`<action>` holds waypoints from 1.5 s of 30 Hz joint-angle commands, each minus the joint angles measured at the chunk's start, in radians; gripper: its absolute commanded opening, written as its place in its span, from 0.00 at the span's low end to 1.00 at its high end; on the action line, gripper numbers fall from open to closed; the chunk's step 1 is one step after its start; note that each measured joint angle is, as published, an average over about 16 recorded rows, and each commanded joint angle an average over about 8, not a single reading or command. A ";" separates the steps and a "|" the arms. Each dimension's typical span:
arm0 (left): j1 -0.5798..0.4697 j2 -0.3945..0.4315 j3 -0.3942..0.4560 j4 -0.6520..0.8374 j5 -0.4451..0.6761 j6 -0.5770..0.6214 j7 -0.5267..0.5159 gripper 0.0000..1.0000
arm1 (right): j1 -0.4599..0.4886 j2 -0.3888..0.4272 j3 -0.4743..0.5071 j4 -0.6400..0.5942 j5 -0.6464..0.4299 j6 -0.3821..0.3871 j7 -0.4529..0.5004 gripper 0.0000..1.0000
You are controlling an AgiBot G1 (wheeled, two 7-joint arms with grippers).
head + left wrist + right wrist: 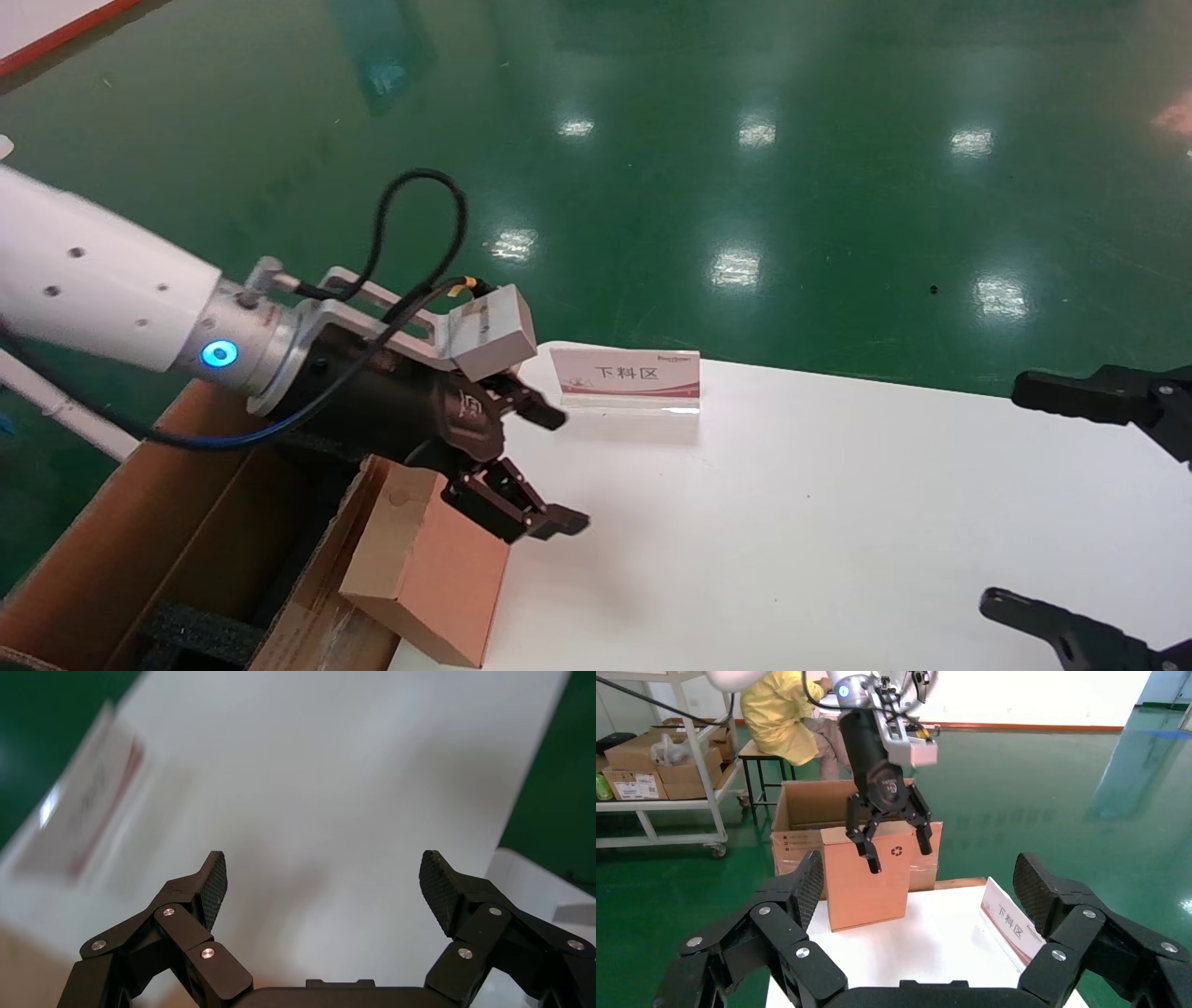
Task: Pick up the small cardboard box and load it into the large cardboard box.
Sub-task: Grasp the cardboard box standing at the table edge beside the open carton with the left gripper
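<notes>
The small cardboard box (428, 568) stands on its narrow side at the white table's left edge, against the large cardboard box (140, 540). In the right wrist view the small box (866, 881) shows its recycling symbol, with the large carton (800, 822) behind it. My left gripper (568, 471) is open and empty, beside the small box, on the table side; it also shows in the right wrist view (899, 857). In its own view the left gripper (323, 881) has only bare table between its fingers. My right gripper (1010, 494) is open and empty at the table's right side.
A clear sign stand with a red-and-white card (626, 377) sits near the table's (838, 522) far edge. Black foam (200, 634) lies inside the carton. Behind the carton are a person in yellow (782, 713) and a shelf cart with boxes (659, 762). Green floor surrounds the table.
</notes>
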 commanded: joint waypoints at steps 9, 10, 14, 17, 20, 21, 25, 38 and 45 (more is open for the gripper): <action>-0.301 0.072 0.350 -0.005 0.191 0.020 -0.309 1.00 | 0.000 0.000 -0.001 0.000 0.001 0.000 0.000 1.00; -0.328 0.080 0.380 -0.006 0.196 0.020 -0.330 1.00 | 0.000 0.000 -0.001 0.000 0.001 0.000 0.000 1.00; -0.425 0.103 0.500 -0.009 0.184 0.021 -0.398 1.00 | 0.000 0.000 -0.001 0.000 0.001 0.000 -0.001 1.00; -0.485 0.110 0.588 -0.009 0.146 0.021 -0.438 1.00 | 0.000 0.001 -0.001 0.000 0.001 0.001 -0.001 1.00; -0.538 0.112 0.674 -0.008 0.090 0.021 -0.472 1.00 | 0.000 0.001 -0.002 0.000 0.001 0.001 -0.001 1.00; -0.555 0.111 0.701 -0.008 0.070 0.021 -0.480 1.00 | 0.000 0.001 -0.002 0.000 0.001 0.001 -0.001 1.00; -0.621 0.108 0.804 -0.007 -0.004 0.019 -0.509 1.00 | 0.000 0.001 -0.002 0.000 0.001 0.001 -0.001 1.00; -0.794 0.152 1.125 -0.006 -0.070 0.009 -0.628 1.00 | 0.001 0.001 -0.003 0.000 0.002 0.001 -0.001 1.00; -0.830 0.160 1.233 -0.005 -0.098 -0.012 -0.676 1.00 | 0.001 0.001 -0.003 0.000 0.002 0.001 -0.002 1.00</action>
